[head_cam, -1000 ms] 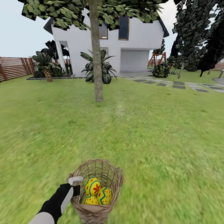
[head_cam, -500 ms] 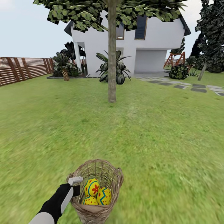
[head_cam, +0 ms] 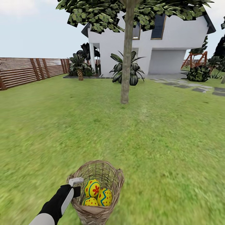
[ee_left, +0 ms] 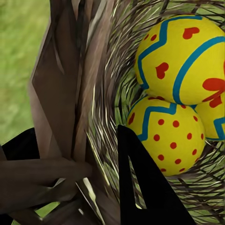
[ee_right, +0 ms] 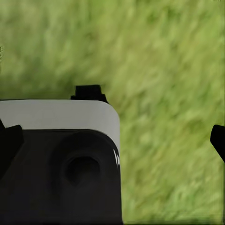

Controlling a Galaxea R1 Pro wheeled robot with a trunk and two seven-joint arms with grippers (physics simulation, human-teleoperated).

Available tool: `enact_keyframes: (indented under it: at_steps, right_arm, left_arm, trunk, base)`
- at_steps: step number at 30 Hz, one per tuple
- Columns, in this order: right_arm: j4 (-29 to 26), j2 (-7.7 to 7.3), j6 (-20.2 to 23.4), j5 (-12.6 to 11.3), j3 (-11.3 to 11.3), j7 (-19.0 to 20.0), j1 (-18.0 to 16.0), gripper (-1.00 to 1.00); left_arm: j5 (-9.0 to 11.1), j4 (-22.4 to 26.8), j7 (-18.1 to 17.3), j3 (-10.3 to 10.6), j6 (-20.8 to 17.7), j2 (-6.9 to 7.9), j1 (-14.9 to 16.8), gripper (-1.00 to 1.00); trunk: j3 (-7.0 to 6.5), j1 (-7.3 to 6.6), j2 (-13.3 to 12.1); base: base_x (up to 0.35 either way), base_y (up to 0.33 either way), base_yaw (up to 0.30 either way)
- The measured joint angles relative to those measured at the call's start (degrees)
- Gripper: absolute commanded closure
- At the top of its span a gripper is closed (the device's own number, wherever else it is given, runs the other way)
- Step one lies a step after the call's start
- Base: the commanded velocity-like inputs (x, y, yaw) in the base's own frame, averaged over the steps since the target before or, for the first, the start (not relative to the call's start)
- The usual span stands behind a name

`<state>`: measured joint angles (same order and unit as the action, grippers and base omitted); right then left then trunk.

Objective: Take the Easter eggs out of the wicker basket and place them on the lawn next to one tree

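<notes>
Head view: wicker basket (head_cam: 97, 190) at near centre, held at its left rim by left gripper (head_cam: 76, 187), fingers clamped on the woven wall w/ one finger (ee_left: 145, 187) inside. Three Easter eggs (head_cam: 95, 193) lie in the basket, touching. Tree (head_cam: 126, 62) stands far centre on lawn (head_cam: 162, 137), fence (head_cam: 28, 70) far left, house (head_cam: 168, 43) behind. Right gripper (ee_right: 154, 117): fingertips apart over grass, holding nothing.
</notes>
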<state>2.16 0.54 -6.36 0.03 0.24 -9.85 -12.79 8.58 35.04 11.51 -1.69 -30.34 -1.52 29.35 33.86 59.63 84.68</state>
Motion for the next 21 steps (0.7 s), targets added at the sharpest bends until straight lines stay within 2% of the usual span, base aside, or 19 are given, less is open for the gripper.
enact_keyframes:
  at_steps: [1,21]
  right_arm:
    - [-0.01,0.08,0.03,-0.12,0.0,0.0,0.03,-1.0]
    - [-0.01,0.15,0.16,-0.2,0.0,0.09,0.04,-1.0]
  left_arm:
    - [0.4,0.03,-0.02,-0.01,0.09,-0.02,0.0,1.0]
    - [0.03,0.01,-0.01,0.08,0.08,-0.01,-0.03,1.0]
  trunk:
    - [0.05,-0.01,-0.02]
    - [1.74,-0.01,-0.02]
  base:
    - [0.0,0.0,0.115]
    - [0.0,0.0,0.119]
